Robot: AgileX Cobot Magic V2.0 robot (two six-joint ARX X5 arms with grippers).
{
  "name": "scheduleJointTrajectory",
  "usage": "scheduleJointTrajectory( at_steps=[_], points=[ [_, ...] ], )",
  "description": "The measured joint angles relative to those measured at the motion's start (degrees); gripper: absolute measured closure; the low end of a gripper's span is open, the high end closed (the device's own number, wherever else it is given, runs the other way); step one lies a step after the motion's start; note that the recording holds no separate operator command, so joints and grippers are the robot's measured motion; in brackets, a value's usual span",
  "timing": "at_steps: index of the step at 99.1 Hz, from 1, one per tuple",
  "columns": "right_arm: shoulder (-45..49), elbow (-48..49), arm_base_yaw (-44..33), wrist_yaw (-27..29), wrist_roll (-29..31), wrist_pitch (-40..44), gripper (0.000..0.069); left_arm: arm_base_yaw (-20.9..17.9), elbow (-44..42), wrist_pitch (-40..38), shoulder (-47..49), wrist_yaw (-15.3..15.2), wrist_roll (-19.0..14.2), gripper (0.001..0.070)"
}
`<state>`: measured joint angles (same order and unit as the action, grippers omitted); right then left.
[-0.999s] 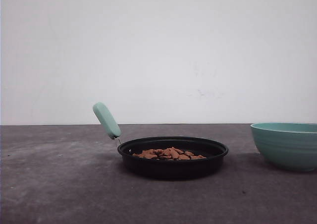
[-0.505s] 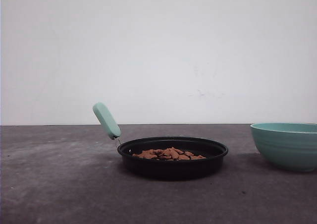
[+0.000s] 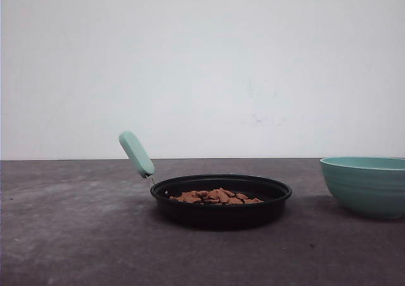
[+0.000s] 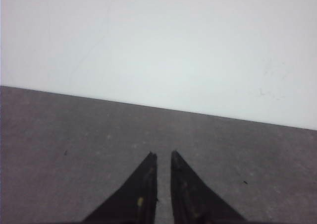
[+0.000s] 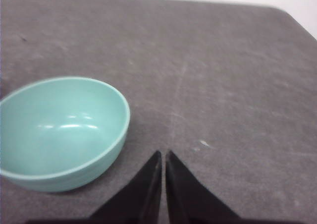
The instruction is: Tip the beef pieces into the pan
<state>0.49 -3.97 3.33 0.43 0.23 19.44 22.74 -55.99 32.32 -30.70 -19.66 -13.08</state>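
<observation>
The beef pieces (image 3: 215, 196) lay in the pan (image 3: 221, 209) on the desk (image 3: 76, 235). Left pincer (image 4: 163, 155) and right pincer (image 5: 163, 153) were closed, empty.

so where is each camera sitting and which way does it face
Front view: low, looking forward over the table at the pan of beef pieces and a wall.
Left wrist view: on the left arm, facing bare table and wall, left gripper shut.
Right wrist view: on the right arm, looking down, right gripper shut.
Front and right wrist views share the teal bowl.
</observation>
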Motion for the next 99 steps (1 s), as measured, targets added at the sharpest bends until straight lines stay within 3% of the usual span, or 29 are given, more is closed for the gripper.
scheduleJointTrajectory(
  at_steps=[99],
  points=[
    [-0.3, 0.1, 1.1, 1.0, 0.0, 0.0, 0.0680, 0.0, 0.0, 0.0, 0.1, 0.0, 0.0, 0.0686]
  ],
)
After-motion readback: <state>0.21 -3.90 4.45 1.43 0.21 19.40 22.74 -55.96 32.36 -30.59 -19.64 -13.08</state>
